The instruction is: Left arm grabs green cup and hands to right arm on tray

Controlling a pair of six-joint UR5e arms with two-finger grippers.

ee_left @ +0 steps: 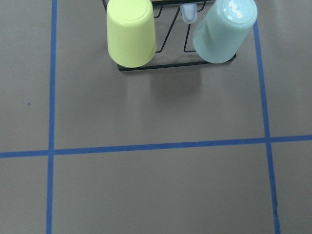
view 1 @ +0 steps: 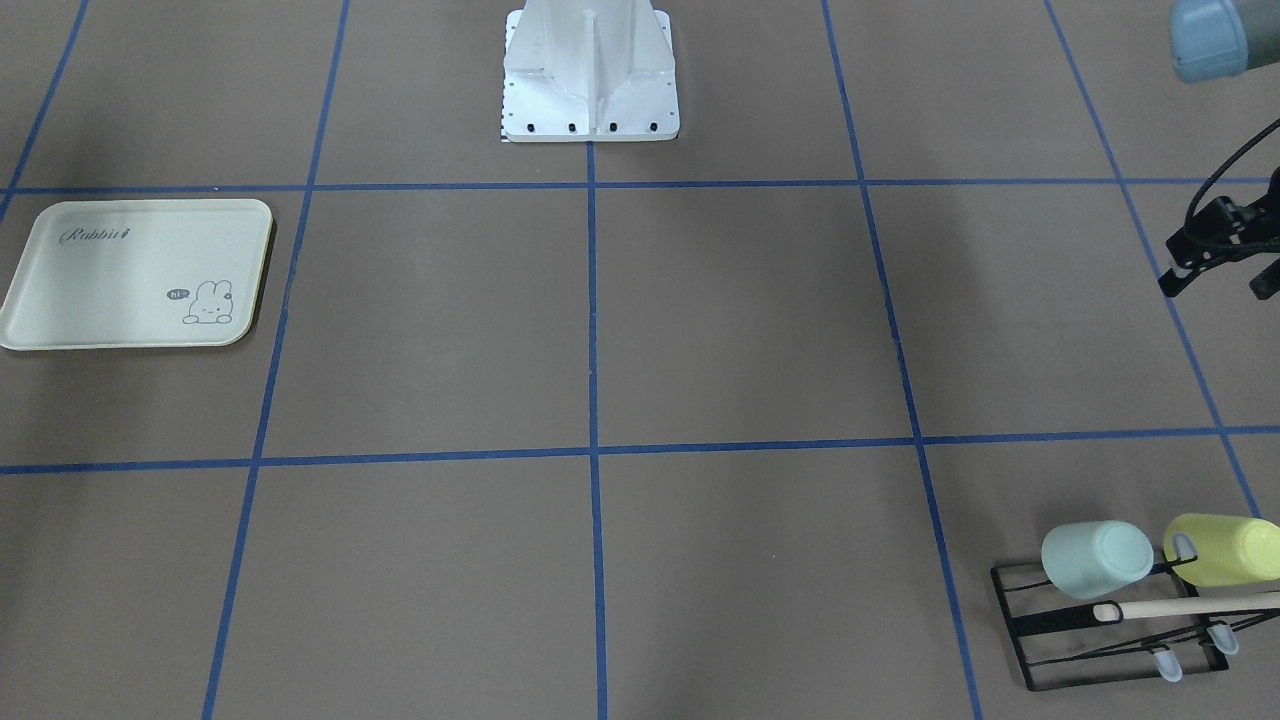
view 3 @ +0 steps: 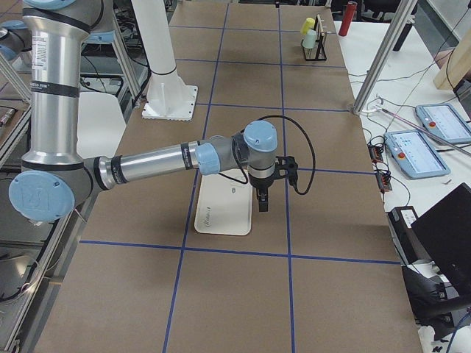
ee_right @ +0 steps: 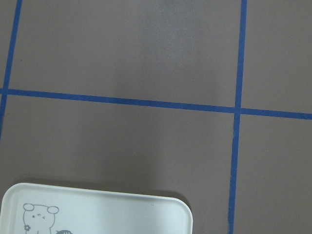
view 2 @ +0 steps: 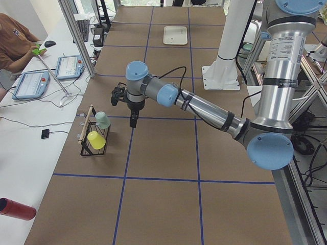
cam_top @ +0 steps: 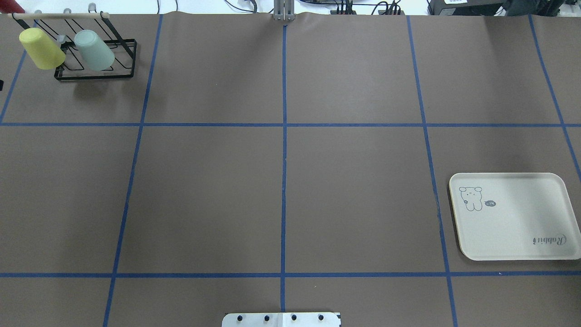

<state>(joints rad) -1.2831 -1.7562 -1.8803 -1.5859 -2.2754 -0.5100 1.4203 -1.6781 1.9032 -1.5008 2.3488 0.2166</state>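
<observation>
One smooth, tapered mint tumbler, the green cup (cam_top: 94,50), hangs tilted and mouth-down on the black wire rack (cam_top: 118,77) at eleven o'clock of the overhead view, with the yellow-green cup (cam_top: 41,47) at its nine. The cream, round-cornered tray (cam_top: 513,227) lies at four o'clock. The left gripper (view 2: 133,124) hovers near the rack and the right gripper (view 3: 262,206) by the tray's rim; the fingers are spread wide on the left one, but I cannot tell the finger spread on the right.

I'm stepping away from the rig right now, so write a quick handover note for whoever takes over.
Left tool: hovering near the black wire rack, empty; open.
Right tool: hovering by the cream rectangular tray, empty; open or shut unclear.
Pale mint-green plastic cup: upside down on the rack, beside the yellow-green plastic cup.
Done: nothing yet.
Left: grab, handover, placing on the tray.
</observation>
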